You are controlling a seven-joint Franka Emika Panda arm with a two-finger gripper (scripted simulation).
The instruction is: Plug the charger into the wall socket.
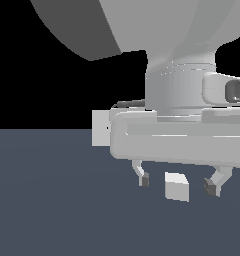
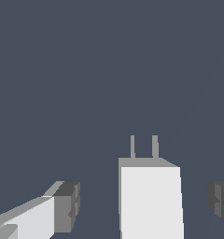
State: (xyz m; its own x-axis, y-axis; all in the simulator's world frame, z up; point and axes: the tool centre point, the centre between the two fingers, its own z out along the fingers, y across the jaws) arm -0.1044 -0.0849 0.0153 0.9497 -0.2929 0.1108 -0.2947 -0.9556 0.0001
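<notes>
Two gripper [image 1: 177, 184] fingers wide apart, charger [image 1: 176, 186] between, unmarked, untouched.

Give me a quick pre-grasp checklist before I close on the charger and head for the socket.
1. Gripper open: ok, fingers spread wide.
2. Charger between the fingers: ok, it sits in the gap in both views.
3. Finger pads clear of the charger: ok, space shows on each side.
4. Prongs visible and undamaged: ok, two straight prongs stick out from the block in the wrist view.
5. Wall socket located: ok, upright plate toward the exterior view's left, partly hidden by the hand.
6. Prongs facing the socket: cannot tell.
</notes>
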